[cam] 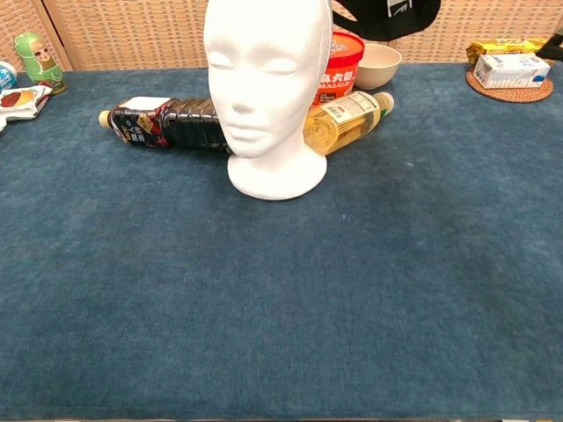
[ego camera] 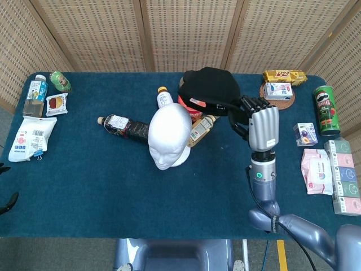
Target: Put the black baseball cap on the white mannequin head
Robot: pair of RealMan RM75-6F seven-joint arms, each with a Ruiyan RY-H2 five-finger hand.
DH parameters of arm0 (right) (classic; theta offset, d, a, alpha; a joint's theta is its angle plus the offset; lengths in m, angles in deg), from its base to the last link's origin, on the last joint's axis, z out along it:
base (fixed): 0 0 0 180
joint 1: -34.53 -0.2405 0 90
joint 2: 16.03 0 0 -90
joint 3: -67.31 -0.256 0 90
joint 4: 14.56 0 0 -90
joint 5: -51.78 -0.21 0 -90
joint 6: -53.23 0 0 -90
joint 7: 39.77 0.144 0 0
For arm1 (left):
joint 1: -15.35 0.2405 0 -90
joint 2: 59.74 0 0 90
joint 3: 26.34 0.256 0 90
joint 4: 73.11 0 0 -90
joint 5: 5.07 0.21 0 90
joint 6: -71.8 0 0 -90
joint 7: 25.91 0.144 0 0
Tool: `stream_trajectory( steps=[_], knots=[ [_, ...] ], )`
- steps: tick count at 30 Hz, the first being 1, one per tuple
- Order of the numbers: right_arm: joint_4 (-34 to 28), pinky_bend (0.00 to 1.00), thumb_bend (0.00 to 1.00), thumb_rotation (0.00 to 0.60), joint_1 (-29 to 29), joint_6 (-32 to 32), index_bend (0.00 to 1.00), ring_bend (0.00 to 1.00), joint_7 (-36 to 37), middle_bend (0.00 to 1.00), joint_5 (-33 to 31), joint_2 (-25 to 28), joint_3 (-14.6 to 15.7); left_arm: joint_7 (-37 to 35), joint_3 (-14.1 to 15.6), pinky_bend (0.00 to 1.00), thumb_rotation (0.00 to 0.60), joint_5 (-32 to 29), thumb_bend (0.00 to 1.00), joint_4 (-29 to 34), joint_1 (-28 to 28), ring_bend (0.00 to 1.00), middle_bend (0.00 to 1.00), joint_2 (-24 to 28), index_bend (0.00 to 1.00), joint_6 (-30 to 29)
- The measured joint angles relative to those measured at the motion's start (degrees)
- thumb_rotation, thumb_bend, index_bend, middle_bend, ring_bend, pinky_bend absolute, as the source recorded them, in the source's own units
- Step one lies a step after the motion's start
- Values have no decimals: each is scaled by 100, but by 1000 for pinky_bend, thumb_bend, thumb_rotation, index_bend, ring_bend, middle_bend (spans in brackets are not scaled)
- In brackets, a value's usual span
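Note:
The white mannequin head (ego camera: 168, 136) (cam: 266, 83) stands upright near the table's middle, bare on top. My right hand (ego camera: 257, 121) holds the black baseball cap (ego camera: 208, 89) (cam: 387, 17) up in the air, just right of and behind the head. In the chest view only the cap's lower edge shows at the top of the frame. At the far left edge of the head view, dark fingertips of my left hand (ego camera: 7, 200) show; their pose is unclear.
A dark bottle (ego camera: 124, 126), a yellow bottle (ego camera: 202, 127), a red tub (cam: 346, 56) and a bowl (cam: 379, 64) crowd behind the mannequin. Snack packs lie at the left (ego camera: 31, 136); a green can (ego camera: 326, 110) and boxes (ego camera: 344, 176) sit along the right edge.

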Motion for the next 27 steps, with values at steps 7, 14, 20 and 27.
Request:
stream_trajectory(
  steps=[7, 14, 20, 27],
  knots=[
    [414, 637, 643, 600, -411, 161, 814, 694, -43, 651, -11, -234, -85, -157, 9, 239, 539, -143, 288, -274, -22, 165, 200, -140, 217, 210],
    [768, 636, 644, 600, -704, 207, 814, 695, -11, 653, 56, -497, 1, -266, 0, 239, 538, -274, 287, -488, -54, 166, 200, -248, 217, 377],
    [753, 637, 643, 600, -756, 138, 814, 694, 22, 654, 189, -543, 165, -271, -5, 239, 535, -311, 287, -557, -76, 165, 200, -299, 217, 452],
    [442, 636, 640, 600, -743, 34, 814, 696, -42, 655, 421, -476, 378, -253, -17, 239, 539, -345, 287, -591, -90, 166, 200, -347, 217, 495]
  ],
)
